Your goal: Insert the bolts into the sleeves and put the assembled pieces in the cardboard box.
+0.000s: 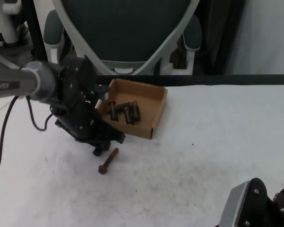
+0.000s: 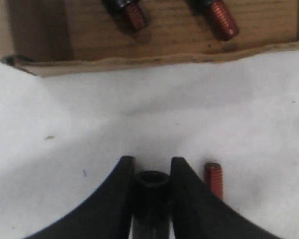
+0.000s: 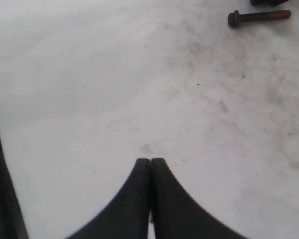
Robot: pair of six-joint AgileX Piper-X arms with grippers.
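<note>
Black fingers of the left gripper (image 2: 152, 162) are drawn in narrow and clamp a dark sleeve (image 2: 152, 185) between them, low over the white tabletop (image 2: 89, 114). Just beside the gripper a loose rusty bolt (image 2: 214, 179) lies flat on the tabletop, outside the sleeve. Near them sits the open cardboard box (image 2: 139, 62), with several assembled pieces (image 2: 222, 20) lying inside. The right gripper (image 3: 150, 162) is well apart from the box, its fingers pressed together and holding nothing.
</note>
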